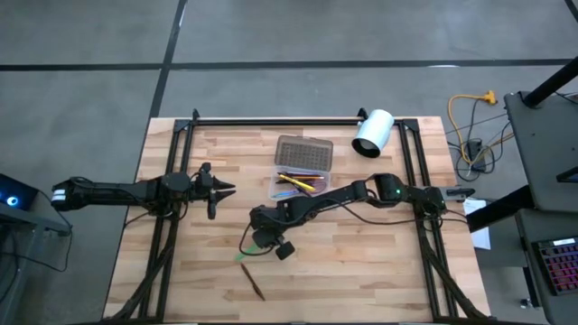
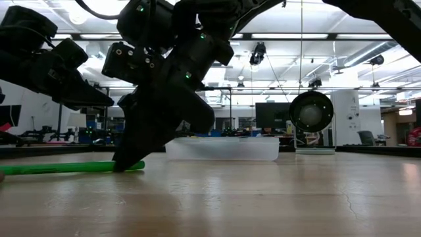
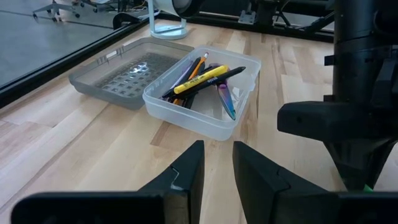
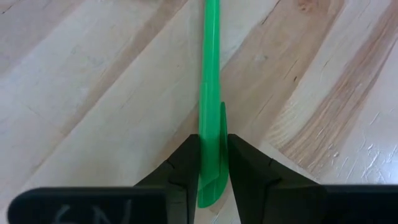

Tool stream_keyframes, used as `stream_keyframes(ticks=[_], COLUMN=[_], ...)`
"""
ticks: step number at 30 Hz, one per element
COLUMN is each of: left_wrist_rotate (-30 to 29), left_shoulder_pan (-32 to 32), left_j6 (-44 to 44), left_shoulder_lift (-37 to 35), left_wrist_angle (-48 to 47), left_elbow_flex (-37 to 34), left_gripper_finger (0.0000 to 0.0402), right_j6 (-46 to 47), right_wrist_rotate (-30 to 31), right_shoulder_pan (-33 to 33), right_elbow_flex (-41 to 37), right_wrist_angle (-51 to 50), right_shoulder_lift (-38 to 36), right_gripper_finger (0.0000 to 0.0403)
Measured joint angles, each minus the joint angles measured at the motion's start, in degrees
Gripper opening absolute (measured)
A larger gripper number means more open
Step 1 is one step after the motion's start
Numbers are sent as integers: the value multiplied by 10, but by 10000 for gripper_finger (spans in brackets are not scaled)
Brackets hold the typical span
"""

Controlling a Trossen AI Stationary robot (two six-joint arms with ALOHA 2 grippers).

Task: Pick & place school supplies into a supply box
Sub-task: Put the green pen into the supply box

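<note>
Several pens and pencils [image 3: 205,78] already lie in the clear plastic supply box [image 3: 202,121] with its grey lid open. The right claw [image 4: 208,168] pinches a thin green pen [image 4: 209,99] on the wooden bench [image 1: 379,271]. One brown pencil [image 1: 253,282] still waits nearby, and the left claw [image 3: 217,174], a little apart, holds nothing.

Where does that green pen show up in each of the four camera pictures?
High view: green pen below centre, at the right gripper.
Low view: lying flat at left.
Left wrist view: only a green sliver at the bottom right corner.
Right wrist view: centre, between the gripper's fingers.
Shared landmark in all but the right wrist view: the supply box.
</note>
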Motion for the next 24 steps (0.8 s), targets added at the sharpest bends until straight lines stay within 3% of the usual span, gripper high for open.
stream_keyframes(ticks=[15,24], left_wrist_rotate=[0,0], left_shoulder_pan=[0,0], left_j6=[0,0], left_shoulder_lift=[0,0], left_wrist_angle=[0,0], left_elbow_flex=[0,0], left_gripper_finger=[69,69], right_j6=[-5,-4], right_wrist_rotate=[55,56], right_shoulder_pan=[12,16], right_elbow_flex=[-1,-1], right_wrist_angle=[-28,-35], right_shoulder_lift=[-18,-33], right_gripper_finger=[63,63])
